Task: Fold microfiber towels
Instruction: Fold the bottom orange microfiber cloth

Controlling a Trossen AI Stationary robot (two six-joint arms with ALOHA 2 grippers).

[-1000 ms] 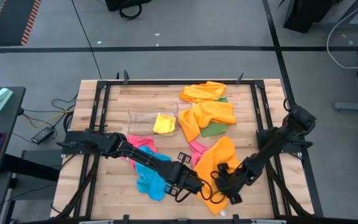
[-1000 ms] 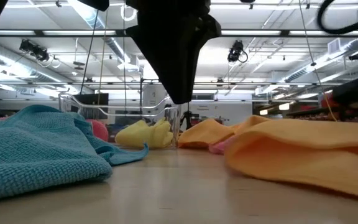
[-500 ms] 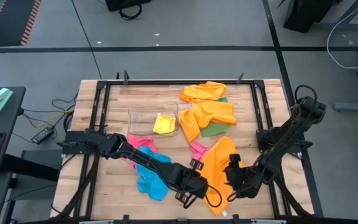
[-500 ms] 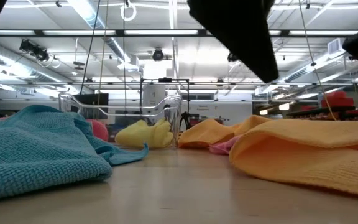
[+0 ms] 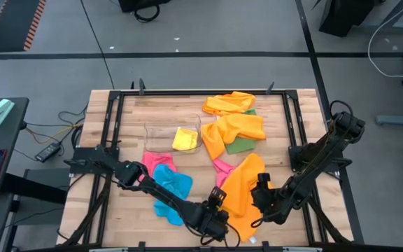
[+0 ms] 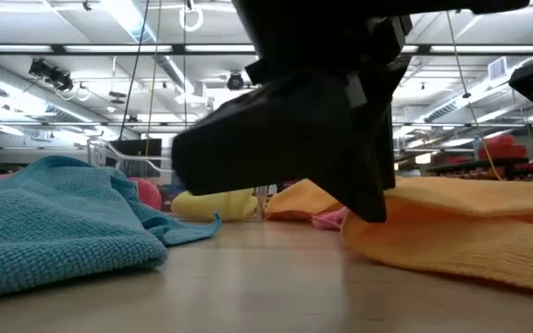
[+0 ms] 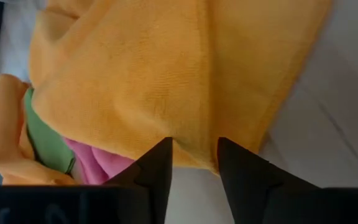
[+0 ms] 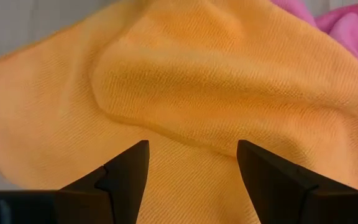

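Observation:
An orange towel (image 5: 243, 190) lies crumpled on the table's near right part, overlapping a pink towel (image 5: 222, 169). My left gripper (image 5: 217, 222) slants down at this orange towel's near left edge (image 7: 194, 163), open, with the edge just beyond its fingertips (image 7: 194, 146). My right gripper (image 5: 261, 201) hangs open over the same towel's right side (image 8: 216, 81). A blue towel (image 5: 171, 194) and another pink one (image 5: 154, 160) lie under my left arm. The low view shows my left gripper (image 6: 322, 139) low over the table in front of the orange towel (image 6: 470, 231). My left gripper's open fingertips stand on either side of the orange towel's near edge (image 7: 194, 163), coming at it slanting down. Whether they touch the cloth, I cannot tell.
A clear bin (image 5: 161, 137) holding a yellow towel (image 5: 185, 138) stands at the centre left. Two more orange towels (image 5: 229, 103) (image 5: 238, 129) and a green one (image 5: 242, 145) lie toward the far edge. Black frame rails (image 5: 110, 140) run along the table's sides.
My left gripper has gone toward the table's near edge and down, tipping further downward, so more of the blue towel shows. My right gripper has drawn back toward the far edge and risen a little. The orange towel's near end now lies flatter and wider.

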